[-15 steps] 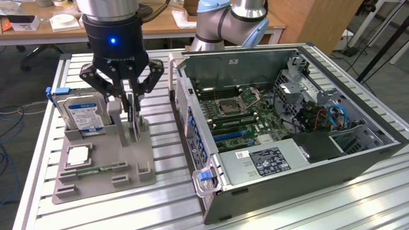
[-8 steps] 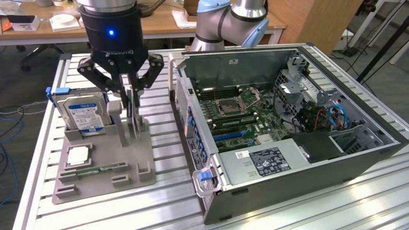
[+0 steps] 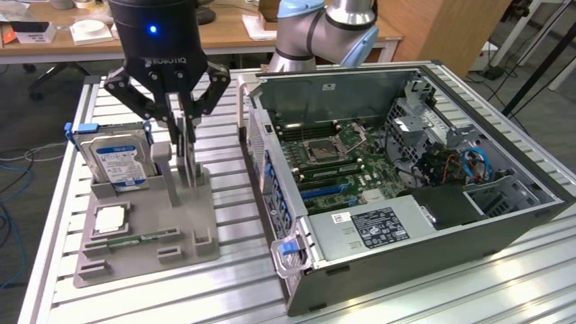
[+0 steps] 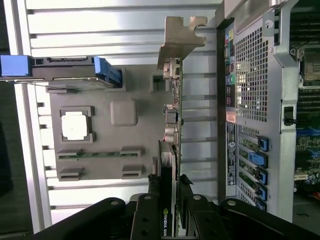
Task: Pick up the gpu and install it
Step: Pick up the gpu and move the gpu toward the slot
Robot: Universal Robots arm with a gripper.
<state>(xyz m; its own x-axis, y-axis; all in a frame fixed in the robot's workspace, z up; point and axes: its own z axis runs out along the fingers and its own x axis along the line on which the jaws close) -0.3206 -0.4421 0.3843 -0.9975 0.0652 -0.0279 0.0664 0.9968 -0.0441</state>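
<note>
Wrist view: tool (image 4: pixel 170 181) clamps upright gpu (image 4: pixel 172 117) above holder (image 4: pixel 100 135).

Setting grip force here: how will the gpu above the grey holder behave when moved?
The gpu is a thin board, so probably stiff and light, yet fragile where components show. Its metal bracket weights one end, so it may tilt in a pinch. Held on edge above the grey holder, it would likely tip if nudged sideways.

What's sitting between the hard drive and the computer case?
In the exterior view, the gpu hangs upright above the gray holder between hard drive and computer case, with the gripper shut on it.
</note>
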